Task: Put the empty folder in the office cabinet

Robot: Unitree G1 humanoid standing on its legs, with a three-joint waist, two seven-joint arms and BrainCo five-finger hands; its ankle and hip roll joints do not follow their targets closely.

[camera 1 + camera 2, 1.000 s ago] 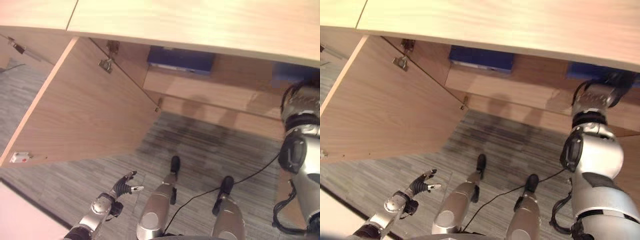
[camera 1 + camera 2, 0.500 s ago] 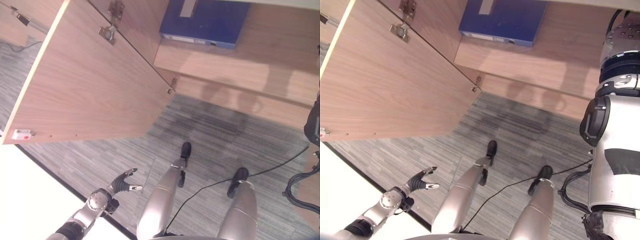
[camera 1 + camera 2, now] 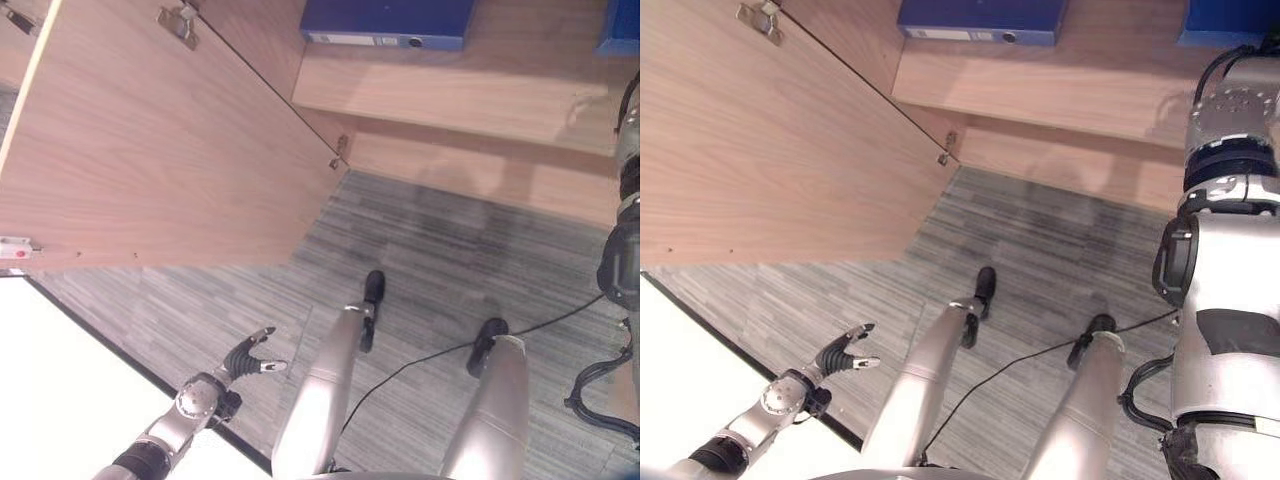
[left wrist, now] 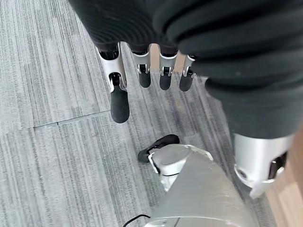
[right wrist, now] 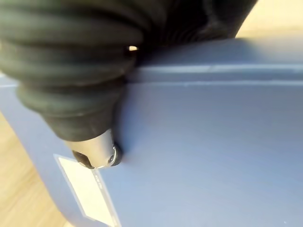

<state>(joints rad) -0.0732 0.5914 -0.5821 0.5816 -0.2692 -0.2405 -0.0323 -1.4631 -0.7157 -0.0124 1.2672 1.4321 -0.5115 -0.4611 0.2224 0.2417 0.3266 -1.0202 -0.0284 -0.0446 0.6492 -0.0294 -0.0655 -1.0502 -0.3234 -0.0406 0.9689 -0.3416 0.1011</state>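
Though plain, blue folder (image 5: 203,156)

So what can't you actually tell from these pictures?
- Right hand: in the right wrist view its dark cover hides the fingers against the blue folder, so its grip is unreadable.
- That folder in the eye views: cut off by the top edge.
- Second blue folder on the cabinet shelf: its top is cut off too.
- Left hand: open, holding nothing.
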